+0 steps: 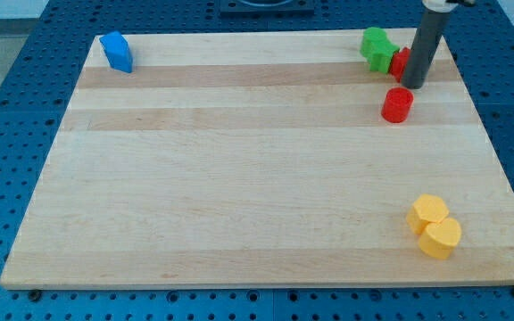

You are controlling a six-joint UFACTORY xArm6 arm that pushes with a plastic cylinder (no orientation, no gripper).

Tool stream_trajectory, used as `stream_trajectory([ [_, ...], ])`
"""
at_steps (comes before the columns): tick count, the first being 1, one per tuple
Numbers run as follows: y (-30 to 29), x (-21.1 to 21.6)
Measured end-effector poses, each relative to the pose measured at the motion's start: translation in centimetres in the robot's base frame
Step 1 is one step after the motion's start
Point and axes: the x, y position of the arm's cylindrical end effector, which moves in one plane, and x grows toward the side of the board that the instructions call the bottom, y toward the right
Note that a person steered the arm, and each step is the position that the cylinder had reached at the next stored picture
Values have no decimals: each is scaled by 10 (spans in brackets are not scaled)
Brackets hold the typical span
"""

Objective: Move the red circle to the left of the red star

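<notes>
Your rod carries no jaws, so nothing is gripped or held; it can only shove with my tip, which sits on the wooden surface near the view's top right corner. The red circle lies just below my tip and slightly toward the view's left, close but apparently not touching it. The red star is just to the left of the rod and above the tip, partly hidden behind the rod, so its shape is hard to confirm; a green block stands against its left side. The circle is round, so it has no long axis to mind. To land it left of the star, it likely needs to travel up and leftward, yet the green block occupies that spot, so expect crowding. The rod stands upright, coming down from the view's top edge. A blue block and two yellow blocks sit well apart from my tip.
</notes>
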Motion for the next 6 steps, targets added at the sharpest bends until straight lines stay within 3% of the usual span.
stream_trajectory([
  [1, 14, 57],
  [2, 8, 79],
  [5, -63, 52],
  [6, -69, 24],
])
